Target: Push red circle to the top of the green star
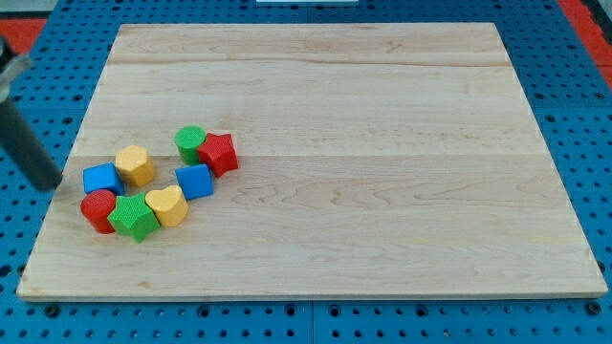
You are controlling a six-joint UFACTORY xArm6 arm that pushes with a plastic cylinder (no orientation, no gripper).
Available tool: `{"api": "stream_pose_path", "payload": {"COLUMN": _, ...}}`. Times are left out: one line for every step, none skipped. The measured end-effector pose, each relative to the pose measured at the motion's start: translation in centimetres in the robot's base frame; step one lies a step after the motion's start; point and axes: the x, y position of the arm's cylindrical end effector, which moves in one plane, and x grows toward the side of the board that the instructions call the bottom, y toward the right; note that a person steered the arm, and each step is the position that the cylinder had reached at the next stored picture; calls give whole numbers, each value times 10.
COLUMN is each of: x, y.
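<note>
My tip [50, 183] sits at the counter's [382, 115] left edge, just off the wood, to the left of the cluster of blocks near the bottom-left corner; there is no hand on this rig, only the rod, so nothing is spread or pinching. The red circle [98, 210] lies closest to the left edge and touches the left side of the green star [134, 217], a little below the blue block [100, 178]. The yellow heart [169, 204] presses against the star's right side, and the yellow hexagon [136, 165] stands just above the star, toward the counter's far edge. Another blue block [195, 181], the green circle [190, 143] and the red star [219, 153] lie farther right and should stay out of it. To do this well, I judge the tip should come in under the red circle from the near edge and its left side, then nudge it away from the near edge and slightly rightward, so it rounds the star's upper left. The risk is crowding: the slot above the star is narrow between the blue block and the yellow hexagon, so short, centred pushes are wise, lest the circle spin off or drag the star along.
</note>
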Motion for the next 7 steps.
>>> {"api": "stream_pose_path", "payload": {"x": 61, "y": 2}}
{"api": "stream_pose_path", "payload": {"x": 45, "y": 46}}
{"api": "stream_pose_path", "payload": {"x": 17, "y": 67}}
{"api": "stream_pose_path", "payload": {"x": -8, "y": 80}}
{"api": "stream_pose_path", "payload": {"x": -24, "y": 99}}
{"api": "stream_pose_path", "payload": {"x": -42, "y": 125}}
{"api": "stream_pose_path", "payload": {"x": -50, "y": 140}}
